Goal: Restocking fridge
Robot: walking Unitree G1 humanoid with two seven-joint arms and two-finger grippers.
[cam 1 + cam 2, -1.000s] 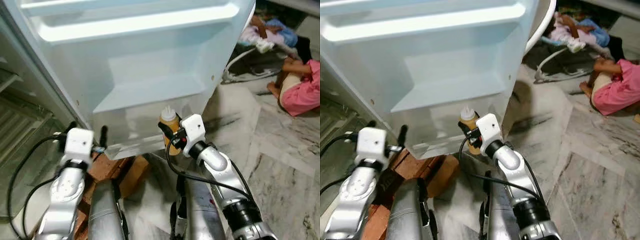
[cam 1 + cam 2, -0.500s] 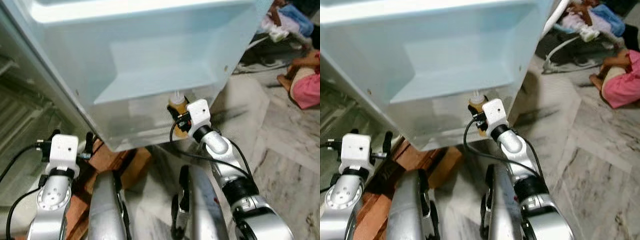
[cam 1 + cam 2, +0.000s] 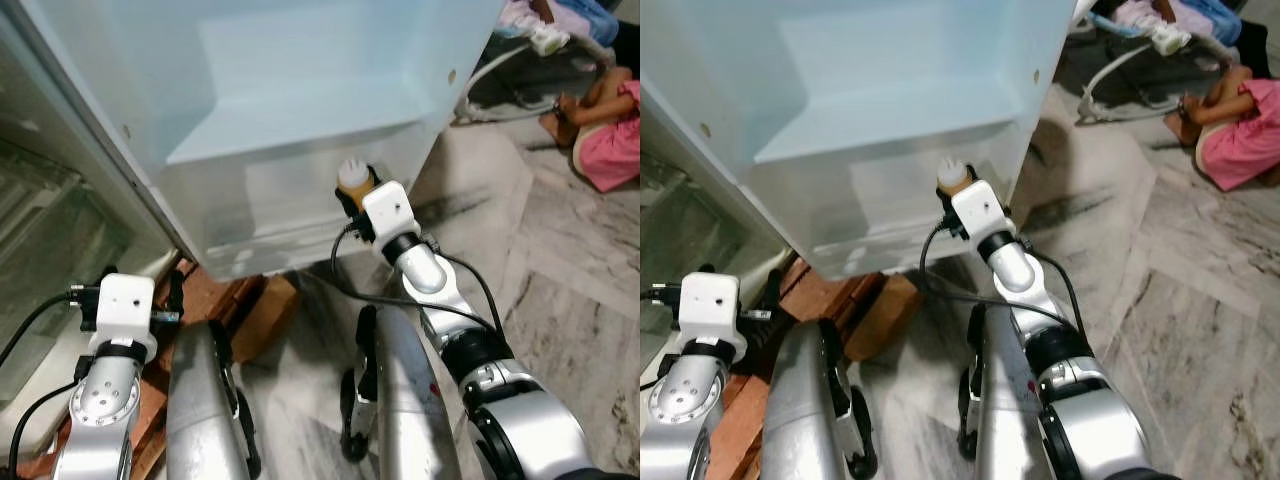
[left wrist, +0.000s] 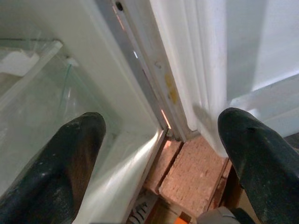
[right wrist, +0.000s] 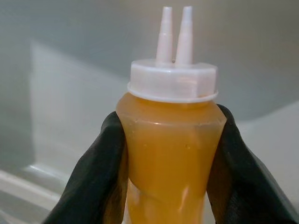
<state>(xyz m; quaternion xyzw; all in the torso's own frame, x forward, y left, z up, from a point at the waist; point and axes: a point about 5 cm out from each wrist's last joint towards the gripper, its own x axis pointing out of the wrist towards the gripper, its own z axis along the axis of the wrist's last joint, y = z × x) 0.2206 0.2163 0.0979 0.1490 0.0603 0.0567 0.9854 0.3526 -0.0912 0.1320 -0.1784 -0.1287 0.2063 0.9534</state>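
While not yet shelved, the bottle (image 5: 170, 154) is the item in hand: a squeeze bottle of orange-yellow sauce with a white twin-nozzle cap, upright, clamped between the two black fingers (image 5: 96, 182) of the right gripper (image 3: 352, 196), whose jaws are closed on its body below the cap.

Location: held up against the inner face of the open fridge door (image 3: 300, 90), level with the clear bin (image 3: 270, 215) at the door's lower end. From the head views the cap sits about at the bin's rim; whether the base is over the rim or only in front of the bin wall cannot be told.

Progress, as judged: pick-up and carry are done; the placing step is under way. Left to do: lower the bottle into the bin, release, withdraw. No other stock is visible in the door bin, so the restocking looks to be at an early stage.

Left gripper (image 4: 161, 154): idle, low beside the fridge body, jaws open with nothing between them, pointing at the cabinet's lower edge and the bricks (image 4: 187, 172) propping it.

Surroundings: glass shelf (image 4: 42, 88) inside the cabinet; marble floor (image 3: 560, 290); a person in pink (image 3: 610, 140) sitting on the floor well apart to the right.
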